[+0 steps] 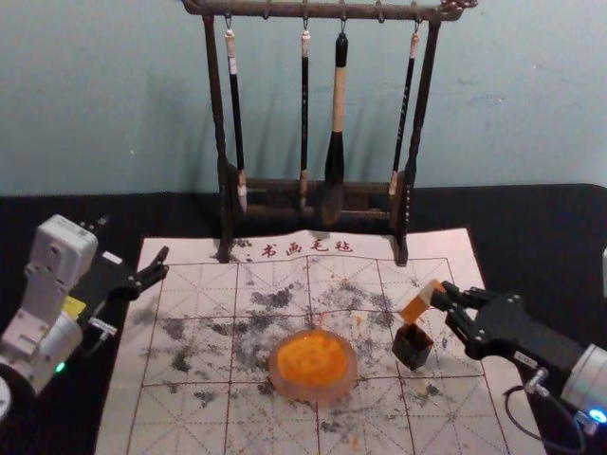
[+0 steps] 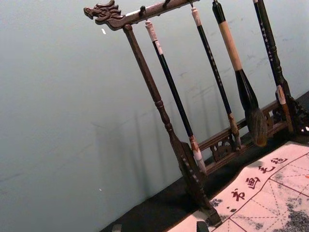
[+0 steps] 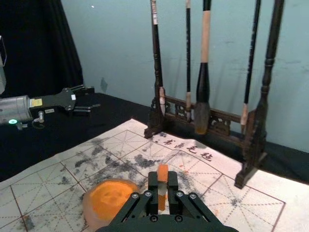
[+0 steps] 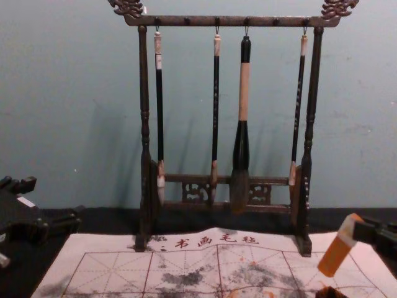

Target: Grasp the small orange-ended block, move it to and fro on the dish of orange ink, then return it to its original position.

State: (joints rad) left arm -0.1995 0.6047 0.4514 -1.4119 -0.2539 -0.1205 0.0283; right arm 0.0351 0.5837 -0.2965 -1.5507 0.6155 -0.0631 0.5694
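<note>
Mat (image 1: pixel 204 417), orange-inked dish (image 1: pixel 313 391), right pincer (image 1: pixel 443 298) above pinching block (image 1: pixel 415 309), left pincer (image 1: pixel 164 263) nearby, spread

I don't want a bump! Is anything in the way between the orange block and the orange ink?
Nothing visible stands between the orange-ended block, in the right gripper, and the ink dish; the dark block sits below the held one.

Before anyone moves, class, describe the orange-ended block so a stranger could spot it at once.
Start at the brush rack; in front lies the white mat. Toward the mat's right side, tilted in the right gripper, is the block. Unlike the dark cube below it, it is orange with a pale band.
</note>
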